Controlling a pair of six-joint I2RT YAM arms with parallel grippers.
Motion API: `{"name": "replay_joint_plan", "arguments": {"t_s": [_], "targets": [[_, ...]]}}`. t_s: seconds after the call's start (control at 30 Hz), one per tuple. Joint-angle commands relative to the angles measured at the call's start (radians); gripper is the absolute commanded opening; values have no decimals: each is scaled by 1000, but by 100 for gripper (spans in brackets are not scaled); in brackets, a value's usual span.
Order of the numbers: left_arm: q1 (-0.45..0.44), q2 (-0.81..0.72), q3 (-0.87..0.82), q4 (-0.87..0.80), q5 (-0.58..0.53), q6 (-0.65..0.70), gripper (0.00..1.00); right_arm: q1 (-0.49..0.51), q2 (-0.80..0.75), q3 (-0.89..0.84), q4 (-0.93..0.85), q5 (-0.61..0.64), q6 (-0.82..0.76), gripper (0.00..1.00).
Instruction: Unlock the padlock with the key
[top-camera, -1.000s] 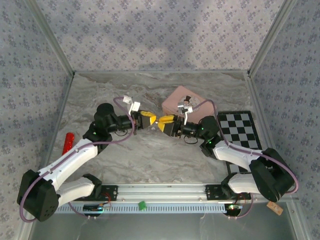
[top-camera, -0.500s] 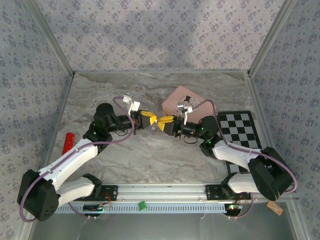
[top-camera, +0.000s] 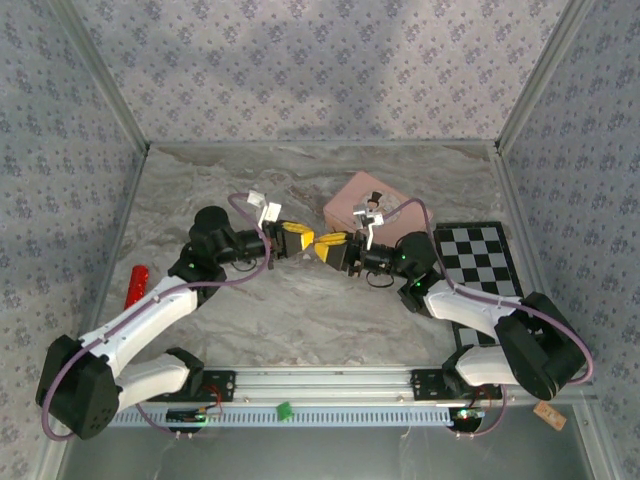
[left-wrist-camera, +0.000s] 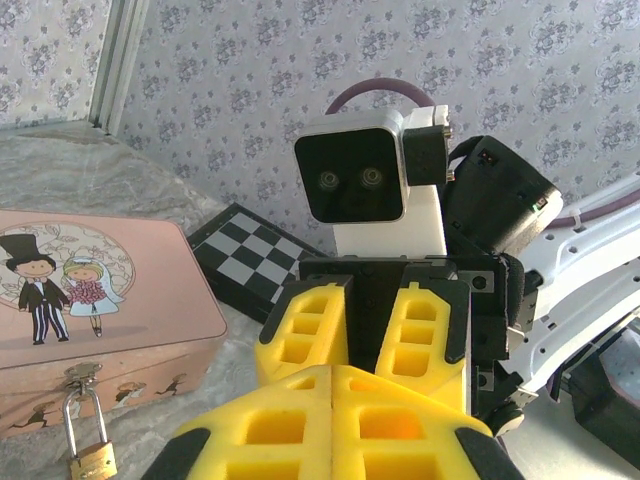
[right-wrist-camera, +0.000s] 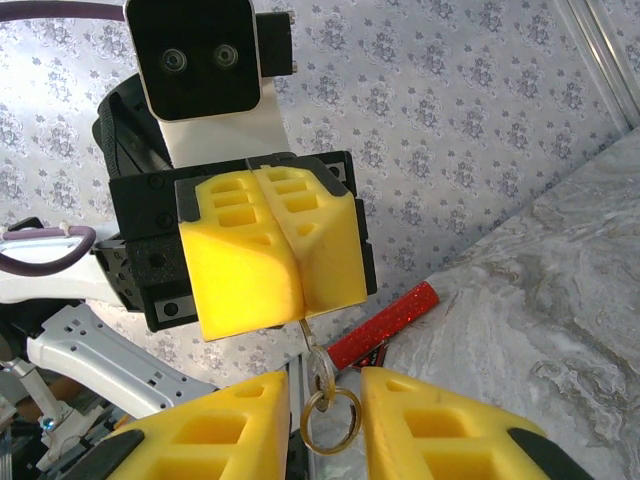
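While the left gripper (right-wrist-camera: 298, 300) is pinched tight on the key (right-wrist-camera: 311, 345), the key ring (right-wrist-camera: 330, 420) hangs between the narrowly parted fingers of the right gripper (left-wrist-camera: 375, 340); can't tell if they touch it; grippers meet tip to tip over mid table (top-camera: 300, 320); padlock (left-wrist-camera: 88, 458) hangs by its shackle from the pink box (left-wrist-camera: 120, 310) hasp, just beside them; red cylinder (top-camera: 135, 285) well apart at left.

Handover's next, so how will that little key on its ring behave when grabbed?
The key looks thin and light; pinched at one end by the shut left gripper, it may pivot if nudged. Its ring dangles freely between the fingers of the open right gripper, so it will probably swing or slip.
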Motion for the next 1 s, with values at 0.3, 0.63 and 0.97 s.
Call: {"name": "replay_joint_plan", "arguments": {"t_s": [0.3,0.63,0.97], "targets": [[-14,17,-4,38,16,14,0,12,8,34,28,-35,1,13],[-14,0,-15,25,-26,30,0,6,-21,15,-20,-19,-20,0],[30,-144,-93,-47,-329,34,75,-53,-200,-25,-417,123,-183,0]]}}
